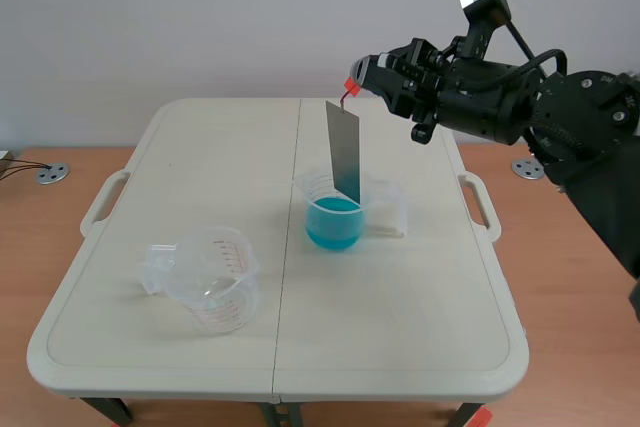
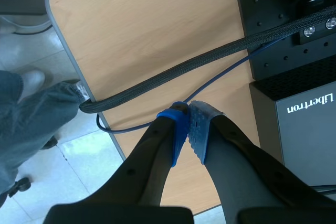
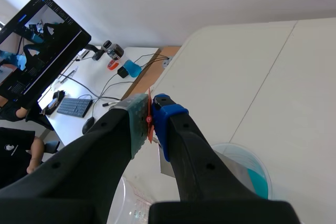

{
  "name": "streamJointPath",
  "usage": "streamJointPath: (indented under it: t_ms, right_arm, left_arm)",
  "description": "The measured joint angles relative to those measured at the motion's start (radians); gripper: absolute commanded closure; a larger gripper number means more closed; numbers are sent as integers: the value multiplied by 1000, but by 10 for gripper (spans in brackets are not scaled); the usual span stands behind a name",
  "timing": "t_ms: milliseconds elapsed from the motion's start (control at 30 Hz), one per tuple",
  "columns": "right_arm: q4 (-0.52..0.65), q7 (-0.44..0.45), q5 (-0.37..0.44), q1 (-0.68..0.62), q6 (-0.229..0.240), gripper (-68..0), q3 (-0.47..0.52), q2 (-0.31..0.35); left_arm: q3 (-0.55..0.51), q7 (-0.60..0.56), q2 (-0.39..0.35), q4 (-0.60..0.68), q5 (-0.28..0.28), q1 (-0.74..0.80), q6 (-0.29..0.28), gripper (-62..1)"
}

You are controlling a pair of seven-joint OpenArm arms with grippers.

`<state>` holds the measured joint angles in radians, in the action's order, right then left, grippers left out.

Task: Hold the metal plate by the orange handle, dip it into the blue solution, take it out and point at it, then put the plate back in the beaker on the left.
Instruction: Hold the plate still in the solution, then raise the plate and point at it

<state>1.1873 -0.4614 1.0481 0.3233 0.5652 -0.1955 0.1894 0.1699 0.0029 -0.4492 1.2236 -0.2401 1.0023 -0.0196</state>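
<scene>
**Plate in the blue beaker, held by a thin pinch**

Scene view: my right gripper has the orange handle nipped between its fingers. The metal plate hangs tilted below it, its lower end inside the solution beaker, down at the blue solution. The empty beaker stands well apart on the left of the table.

Left wrist view: the left gripper has its pads pressed together on nothing, over a wooden desk off the table.

Right wrist view: the fingers are closed tight on the handle alone, with the plate running down into the beaker beneath.

My worry is that so small a pinch lets the plate swivel or slip. Lifted askew, its edge could catch the rim, tip the light beaker and spill the solution
</scene>
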Motion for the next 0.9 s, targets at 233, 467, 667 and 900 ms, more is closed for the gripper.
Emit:
streamJointPath:
  t_ms: [233, 467, 667, 900]
  right_arm:
    - [50, 0, 5, 0, 0, -15, 0, 0]
    - [92, -7, 5, 0, 0, -15, 0, 0]
    - [135, -9, 5, 0, 0, -15, 0, 0]
    - [202, -31, 45, 0, 0, -15, 10, 0]
  left_arm:
    - [0, 0, 0, 0, 0, -5, 0, -16]
    - [0, 0, 0, 0, 0, -22, 0, -16]
    - [0, 3, 0, 0, -8, -21, 0, -16]
    - [-5, 4, 0, 0, -53, -21, 0, -16]
